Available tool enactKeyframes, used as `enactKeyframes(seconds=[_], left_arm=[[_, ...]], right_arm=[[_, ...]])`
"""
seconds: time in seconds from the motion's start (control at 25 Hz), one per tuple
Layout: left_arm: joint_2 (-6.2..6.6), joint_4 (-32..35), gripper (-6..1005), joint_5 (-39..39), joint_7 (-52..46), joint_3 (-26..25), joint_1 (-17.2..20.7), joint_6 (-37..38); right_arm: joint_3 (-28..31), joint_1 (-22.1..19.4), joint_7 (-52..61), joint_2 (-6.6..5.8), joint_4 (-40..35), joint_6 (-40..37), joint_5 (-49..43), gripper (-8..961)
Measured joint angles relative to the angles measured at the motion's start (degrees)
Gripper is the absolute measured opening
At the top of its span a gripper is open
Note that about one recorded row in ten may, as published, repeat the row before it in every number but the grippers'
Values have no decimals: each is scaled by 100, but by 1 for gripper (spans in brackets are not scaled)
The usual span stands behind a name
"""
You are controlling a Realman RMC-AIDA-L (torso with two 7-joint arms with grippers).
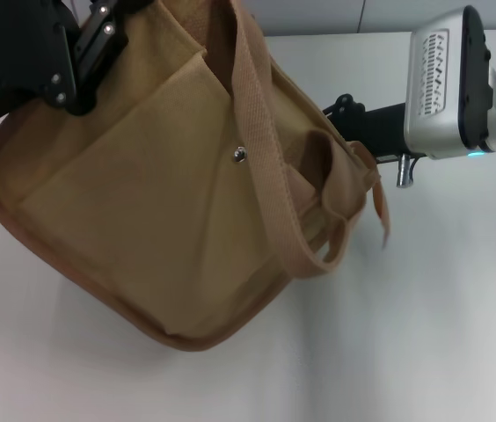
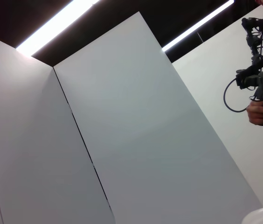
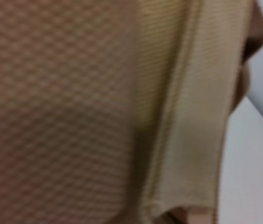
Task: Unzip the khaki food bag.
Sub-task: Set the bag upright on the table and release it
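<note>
Head view: the khaki food bag [image 1: 151,202] fills the left and centre of the frame, tilted, apparently lifted above the white counter [image 1: 424,334]. Its front pocket snap [image 1: 239,154] and a webbing handle [image 1: 270,176] face the camera. The left hand [image 1: 90,48], upper left, sits against the bag's top corner and appears to be gripping the fabric; the fingertips are hidden. The right hand [image 1: 362,132], centre right, reaches the bag's far end; I cannot tell whether it is spread or pressed together.

Left wrist view: white wall panels [image 2: 136,130] and, at the right edge, a person holding a device; no bag.

Right wrist view: khaki canvas [image 3: 75,107] close up; no fingers visible.

Judgement: the step in hand is taking hold of the bag's far end with the right hand. Next requires closing the right hand there briefly, then letting go, while the left hand steadies the bag.
</note>
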Motion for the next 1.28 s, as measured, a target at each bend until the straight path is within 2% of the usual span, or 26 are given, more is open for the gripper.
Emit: enactKeyframes(seconds=[0.24,0.48,0.68,1.0,1.12,1.28], left_arm=[[-10,-32,112,-14,14,-1,5,-66],[-30,-344,113,-128,220,44,6,-114],[-49,-881,114,-159,552,153,-21,-109],[-82,-2508,116,-242,1863,521,-236,-193],[-81,-2781,116,-248,2103,533,-254,-204],[-80,-2791,117,-251,2119,493,-190,-85]], right_arm=[[166,-220,-139,-19,-369,-412,19,244],[1175,-314,-84,-22,-565,-983,285,64],[1996,-325,189,-31,-590,-1198,649,34],[2316,-346,521,-28,-739,-1173,1082,-1],[2454,-355,623,-31,-786,-1169,1175,0],[2563,-366,744,-56,-777,-1162,1162,-1]])
